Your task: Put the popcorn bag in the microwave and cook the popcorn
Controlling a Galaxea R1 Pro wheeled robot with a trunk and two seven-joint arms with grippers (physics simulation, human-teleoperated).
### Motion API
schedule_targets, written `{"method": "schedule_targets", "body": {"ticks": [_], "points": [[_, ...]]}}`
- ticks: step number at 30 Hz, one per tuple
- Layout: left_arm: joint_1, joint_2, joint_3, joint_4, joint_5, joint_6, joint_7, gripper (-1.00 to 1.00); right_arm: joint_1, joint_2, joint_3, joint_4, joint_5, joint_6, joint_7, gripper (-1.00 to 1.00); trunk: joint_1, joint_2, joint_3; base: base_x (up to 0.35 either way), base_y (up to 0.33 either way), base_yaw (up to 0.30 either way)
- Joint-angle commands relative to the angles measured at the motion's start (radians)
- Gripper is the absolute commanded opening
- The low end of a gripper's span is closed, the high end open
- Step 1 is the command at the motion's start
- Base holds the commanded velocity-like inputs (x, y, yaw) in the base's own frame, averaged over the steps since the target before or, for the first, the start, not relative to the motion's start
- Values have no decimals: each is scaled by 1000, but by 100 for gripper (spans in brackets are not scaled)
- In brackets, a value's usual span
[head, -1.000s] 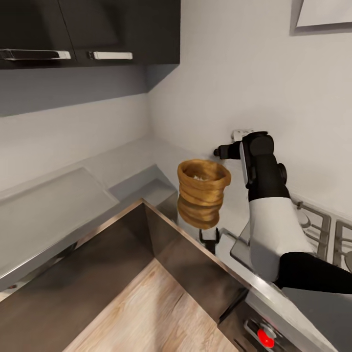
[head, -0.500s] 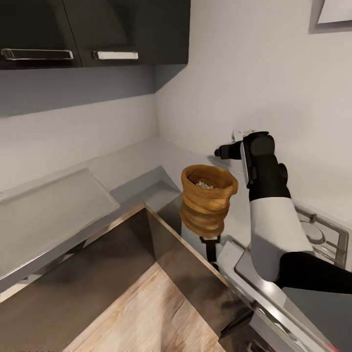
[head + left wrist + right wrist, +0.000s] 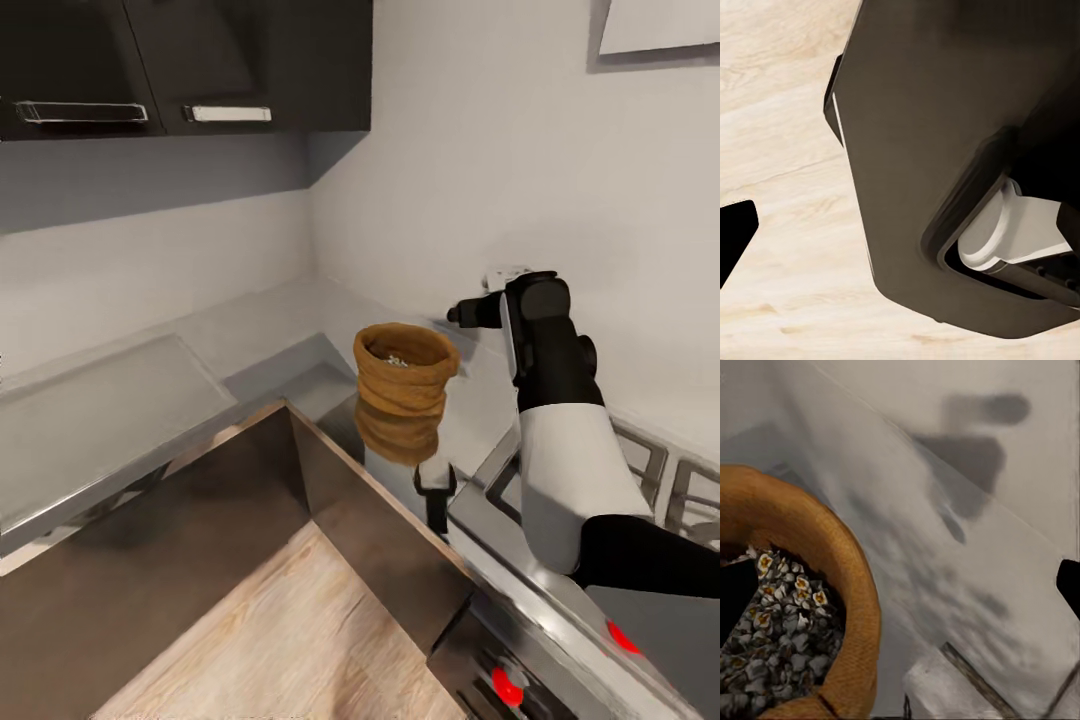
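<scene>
Popcorn bag point(image 3: 405, 378) seen frame centre on countertop point(image 3: 120, 420), shifted slightly left since a second ago; camera motion inferred. Right gripper point(image 3: 470, 315) state indeterminable; grasp pending.

soft even light, glossy countertop point(image 3: 250, 335) reflections, slightly blurred renders

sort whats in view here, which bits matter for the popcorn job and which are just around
For the job:
- popcorn bag, standing on the countertop
- popcorn heaped inside the bag
- right gripper, raised just beyond the bag

Just around:
- gas hob behind the right arm
- dark wall cabinets overhead
- wood floor
</scene>
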Motion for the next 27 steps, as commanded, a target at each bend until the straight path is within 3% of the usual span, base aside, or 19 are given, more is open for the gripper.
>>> {"method": "schedule_targets", "body": {"ticks": [1, 9, 20, 27], "points": [[0, 0, 1, 0, 2, -3, 1, 100, -1, 3, -3, 0, 11, 3, 11, 100, 0, -1, -1, -258, -172, 0], [0, 0, -1, -1, 1, -3, 0, 100, -1, 5, -3, 4, -2, 3, 26, 100, 0, -1, -1, -71, -51, 0], [0, 2, -2, 0, 1, -3, 0, 100, 2, 1, -3, 5, -8, 3, 31, 100, 0, -1, -1, 199, -65, 0], [-1, 2, -1, 0, 1, -3, 0, 100, 64, -2, -3, 36, -21, -22, 98, 100, 0, -1, -1, 9, -4, 0]]}}
